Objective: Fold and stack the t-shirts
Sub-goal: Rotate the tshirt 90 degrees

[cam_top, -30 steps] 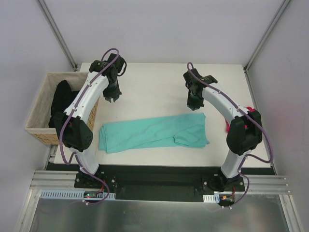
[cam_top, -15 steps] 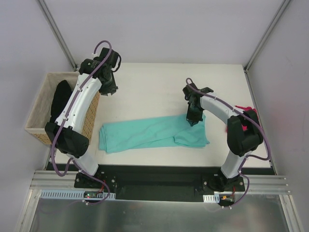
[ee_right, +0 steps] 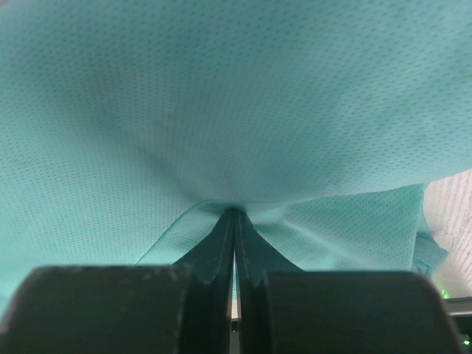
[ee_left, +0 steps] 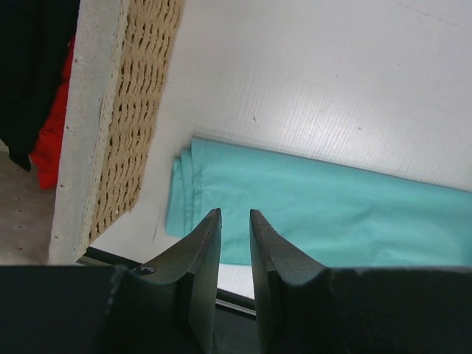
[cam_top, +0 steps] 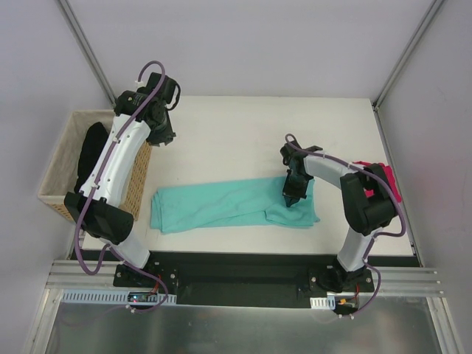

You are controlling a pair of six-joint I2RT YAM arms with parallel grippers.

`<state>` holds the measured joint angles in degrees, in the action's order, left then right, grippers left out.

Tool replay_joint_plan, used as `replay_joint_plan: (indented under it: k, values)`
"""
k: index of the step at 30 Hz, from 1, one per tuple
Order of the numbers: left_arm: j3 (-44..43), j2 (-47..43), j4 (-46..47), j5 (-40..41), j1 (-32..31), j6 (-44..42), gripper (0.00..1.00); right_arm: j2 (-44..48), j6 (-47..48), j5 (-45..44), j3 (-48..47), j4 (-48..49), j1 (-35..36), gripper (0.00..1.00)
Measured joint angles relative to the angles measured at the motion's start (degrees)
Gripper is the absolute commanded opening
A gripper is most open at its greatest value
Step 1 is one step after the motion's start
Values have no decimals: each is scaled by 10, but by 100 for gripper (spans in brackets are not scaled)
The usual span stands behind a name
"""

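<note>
The teal-mint t-shirt (cam_top: 221,203) lies folded into a long strip across the front of the table. My right gripper (cam_top: 290,195) is down on its right end, shut on a pinch of the teal cloth (ee_right: 221,96), which fills the right wrist view around the jaws (ee_right: 234,212). My left gripper (cam_top: 161,140) hangs high at the back left, beside the basket's far corner, well away from the shirt; its jaws (ee_left: 234,214) stand a little apart and empty, with the shirt's left end (ee_left: 332,214) below. The magenta-pink t-shirt (cam_top: 387,181) is bunched at the right table edge, partly behind my right arm.
A woven basket (cam_top: 59,166) stands off the table's left edge with black clothing (cam_top: 92,151) in it; the left wrist view shows its wall (ee_left: 140,110) and some red cloth (ee_left: 55,133) inside. Grey walls and frame posts enclose the table.
My right gripper came down and forward from above the table onto the teal shirt's right end and shut on the cloth. My left arm drew back and left, toward the basket.
</note>
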<state>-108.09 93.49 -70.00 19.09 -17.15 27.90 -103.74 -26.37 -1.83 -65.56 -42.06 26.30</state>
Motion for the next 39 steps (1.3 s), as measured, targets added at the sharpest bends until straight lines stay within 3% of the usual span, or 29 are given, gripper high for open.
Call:
replay_joint_plan:
  k: [8,16,39]
  values:
    - [3,-1,-8,10,8,-4,22,-5,-11,30,0,0,-19,1]
    - [4,-1,-13,11,26,-5,22,-52,3,42,-60,-47,-38,1]
    - [-32,34,-15,11,64,-16,23,-179,106,-69,-301,-54,-83,1]
